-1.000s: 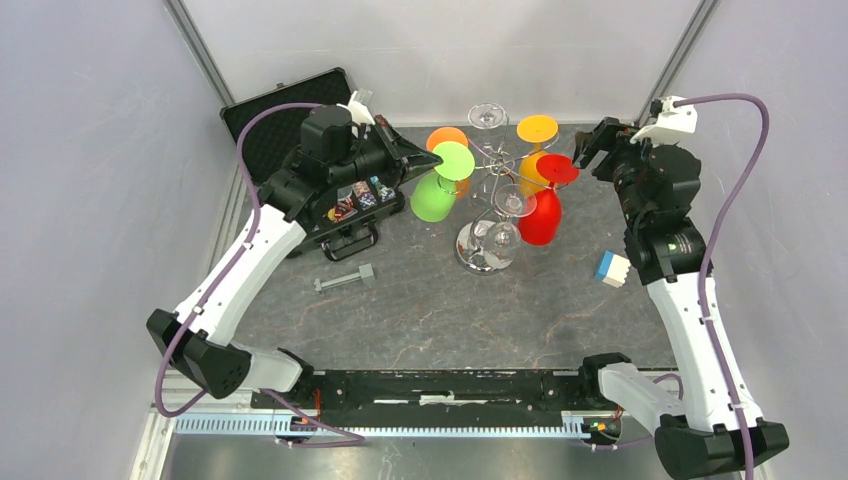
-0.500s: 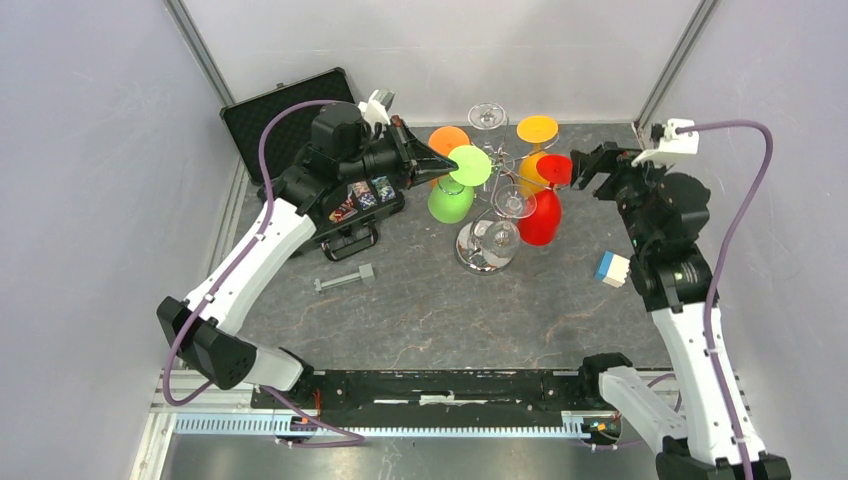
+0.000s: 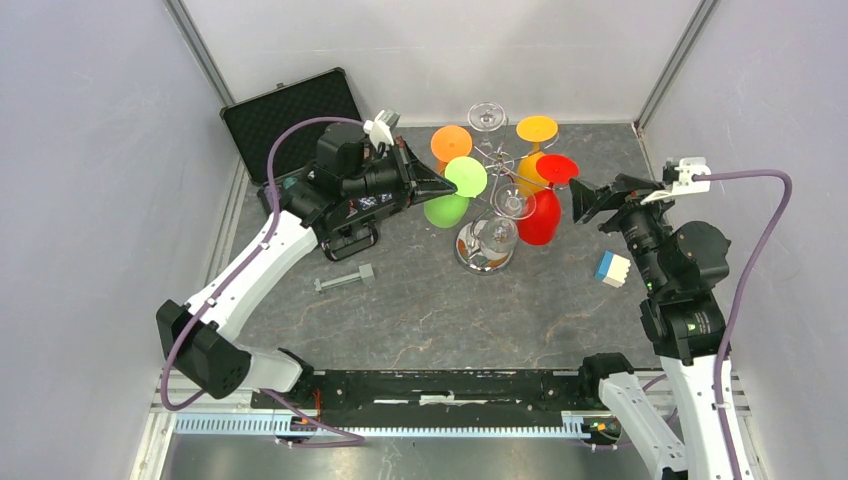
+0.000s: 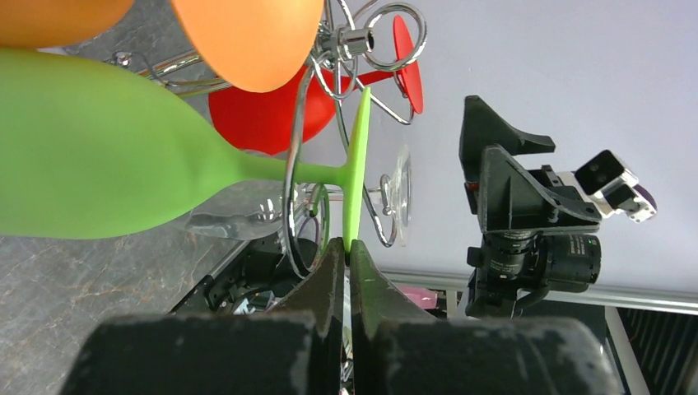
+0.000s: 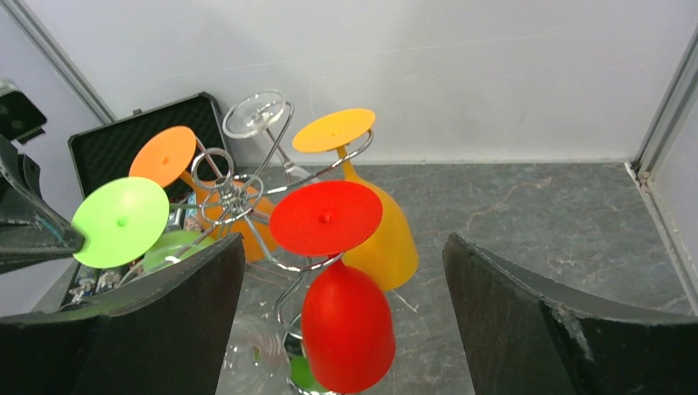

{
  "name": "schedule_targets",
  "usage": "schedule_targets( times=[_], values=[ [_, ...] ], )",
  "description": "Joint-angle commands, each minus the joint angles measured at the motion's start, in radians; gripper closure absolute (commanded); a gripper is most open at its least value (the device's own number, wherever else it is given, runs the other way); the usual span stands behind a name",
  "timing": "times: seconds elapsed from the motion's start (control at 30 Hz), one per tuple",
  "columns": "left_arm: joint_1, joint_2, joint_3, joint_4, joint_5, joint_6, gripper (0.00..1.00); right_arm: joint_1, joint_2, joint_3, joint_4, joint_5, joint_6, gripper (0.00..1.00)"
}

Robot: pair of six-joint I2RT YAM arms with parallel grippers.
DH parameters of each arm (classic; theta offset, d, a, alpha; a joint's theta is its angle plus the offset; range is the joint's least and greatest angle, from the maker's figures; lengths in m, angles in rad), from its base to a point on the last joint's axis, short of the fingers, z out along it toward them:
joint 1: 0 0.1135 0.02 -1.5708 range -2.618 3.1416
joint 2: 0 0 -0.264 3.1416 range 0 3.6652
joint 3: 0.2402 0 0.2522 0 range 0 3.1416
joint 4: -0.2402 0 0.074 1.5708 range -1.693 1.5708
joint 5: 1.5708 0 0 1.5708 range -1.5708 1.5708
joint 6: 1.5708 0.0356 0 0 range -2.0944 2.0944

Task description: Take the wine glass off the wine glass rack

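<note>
Left gripper (image 3: 450,186), seen from the top camera, has its fingers pressed together on the rim of the round foot of a lime-green opaque wine glass (image 3: 462,180). That glass hangs tilted on the near-left side of the shiny chrome wire wine glass rack (image 3: 487,246), which stands mid-width on the dark stone-patterned tabletop (image 3: 430,310), nearer the far edge. Also on the rack are a red opaque wine glass (image 3: 541,215), an orange one (image 3: 451,142), a yellow-orange one (image 3: 537,128) and clear glass ones (image 3: 488,115). The right gripper (image 3: 584,199) hovers just right of the red glass with its fingers spread wide and nothing between them. An open black foam-lined case (image 3: 290,110) lies at the far left corner, a blue-and-white block (image 3: 611,268) near the right edge, and a grey metal bolt (image 3: 343,280) left of centre. In the left wrist view, the two black fingers (image 4: 329,271) meet on the thin edge of the green foot, and the green stem (image 4: 263,169) runs behind a chrome loop (image 4: 290,197) of the rack, so the glass is on its hook. The red bowl (image 4: 263,119) and the orange bowl (image 4: 247,37) hang beyond. In the right wrist view, the two dark fingers (image 5: 165,321) stand well apart, framing the red glass (image 5: 346,329) without touching it. The green foot (image 5: 121,222) shows at left, pinched at its edge by the other arm's fingertip (image 5: 37,239).
</note>
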Motion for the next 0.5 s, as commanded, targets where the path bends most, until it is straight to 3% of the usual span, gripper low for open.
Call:
schedule_targets(
  times=[0.0,0.47],
  values=[
    [-0.008,0.015,0.057,0.077,0.062,0.057,0.98,-0.002,-0.007,0.030,-0.039,-0.029,-0.009,0.05],
    [-0.014,0.084,0.156,-0.047,0.091,0.050,0.98,-0.003,-0.025,0.007,-0.068,0.030,0.018,0.06]
  ],
)
